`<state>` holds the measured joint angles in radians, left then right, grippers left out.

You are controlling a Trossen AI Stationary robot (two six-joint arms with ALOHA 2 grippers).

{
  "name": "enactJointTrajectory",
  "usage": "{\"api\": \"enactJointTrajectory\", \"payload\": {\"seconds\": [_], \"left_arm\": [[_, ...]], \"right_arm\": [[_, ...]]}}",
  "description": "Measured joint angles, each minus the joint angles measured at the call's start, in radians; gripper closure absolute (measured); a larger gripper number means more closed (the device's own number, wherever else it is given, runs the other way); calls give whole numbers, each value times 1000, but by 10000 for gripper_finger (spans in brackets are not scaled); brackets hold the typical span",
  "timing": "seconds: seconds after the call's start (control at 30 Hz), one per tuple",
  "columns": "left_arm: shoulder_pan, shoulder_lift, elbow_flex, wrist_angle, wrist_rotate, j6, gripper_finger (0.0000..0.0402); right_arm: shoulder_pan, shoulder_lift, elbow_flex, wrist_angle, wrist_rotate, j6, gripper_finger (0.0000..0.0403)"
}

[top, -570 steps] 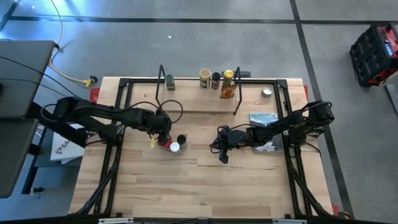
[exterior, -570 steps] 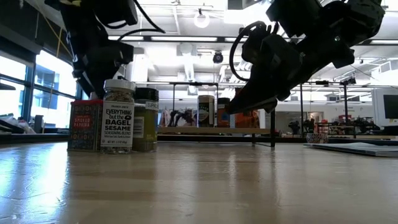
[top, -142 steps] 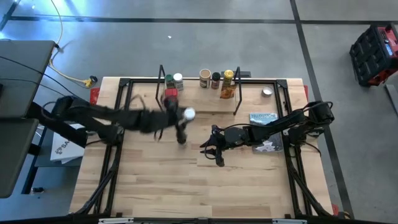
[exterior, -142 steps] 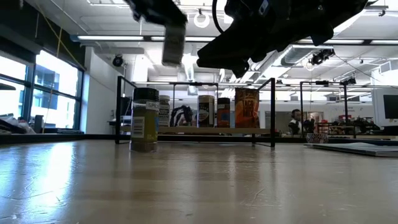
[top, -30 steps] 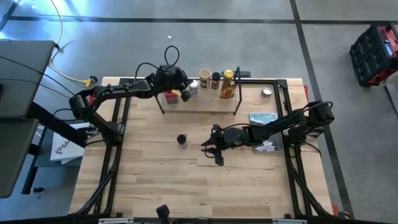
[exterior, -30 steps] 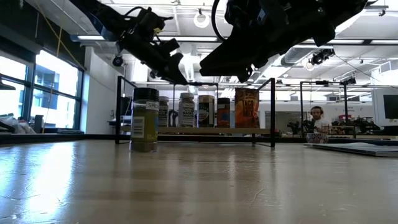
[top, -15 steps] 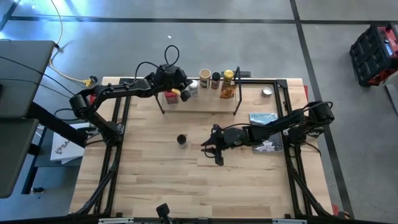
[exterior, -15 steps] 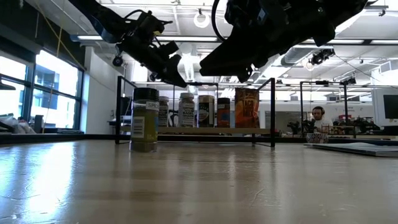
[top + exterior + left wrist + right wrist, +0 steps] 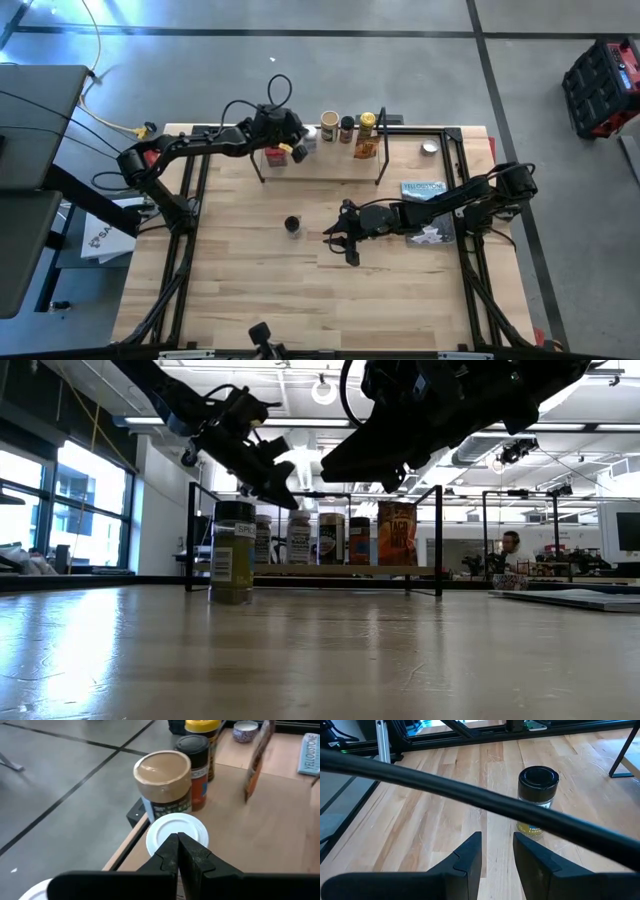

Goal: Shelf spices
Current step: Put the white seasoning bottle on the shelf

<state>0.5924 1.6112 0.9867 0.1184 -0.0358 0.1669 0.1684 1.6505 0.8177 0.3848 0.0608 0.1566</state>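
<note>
The shelf [image 9: 322,165] stands at the table's far side. On it are a red jar [image 9: 272,155], a white-lidded jar [image 9: 177,827], a tan-lidded jar [image 9: 162,777], a black-lidded jar [image 9: 193,757], a yellow-lidded jar [image 9: 367,121] and the orange packet [image 9: 365,148]. My left gripper [image 9: 177,839] is shut, its tips over the white lid. One black-lidded spice jar [image 9: 292,224] stands upright on the tabletop. My right gripper [image 9: 497,851] hovers to that jar's right, open, with nothing between its fingers. My left gripper's shut fingertips [image 9: 172,845] point slanting down from the table's left over the white lid's near rim [image 9: 165,837]. I cannot tell whether they touch it. The jar stands upright on the shelf plank.
A silver disc [image 9: 429,148] and a grey-blue booklet [image 9: 424,189] lie at the table's right. Black wire uprights [image 9: 381,150] stand at the shelf's ends. Bare wood spreads across the table's near half [image 9: 320,300].
My left gripper has risen and moved over to the shelf, closing shut. The red jar has gone from the tabletop to the shelf, and my right gripper has risen and opened partway.
</note>
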Motion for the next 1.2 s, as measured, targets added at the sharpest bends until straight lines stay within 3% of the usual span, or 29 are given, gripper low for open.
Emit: {"api": "enactJointTrajectory", "payload": {"seconds": [0.8, 1.2], "left_arm": [[74, 2, -1, 8, -107, 0, 401], [23, -57, -2, 42, -163, 40, 400]], "right_arm": [[0, 0, 0, 0, 0, 0, 298], [0, 0, 0, -3, 0, 0, 298]]}}
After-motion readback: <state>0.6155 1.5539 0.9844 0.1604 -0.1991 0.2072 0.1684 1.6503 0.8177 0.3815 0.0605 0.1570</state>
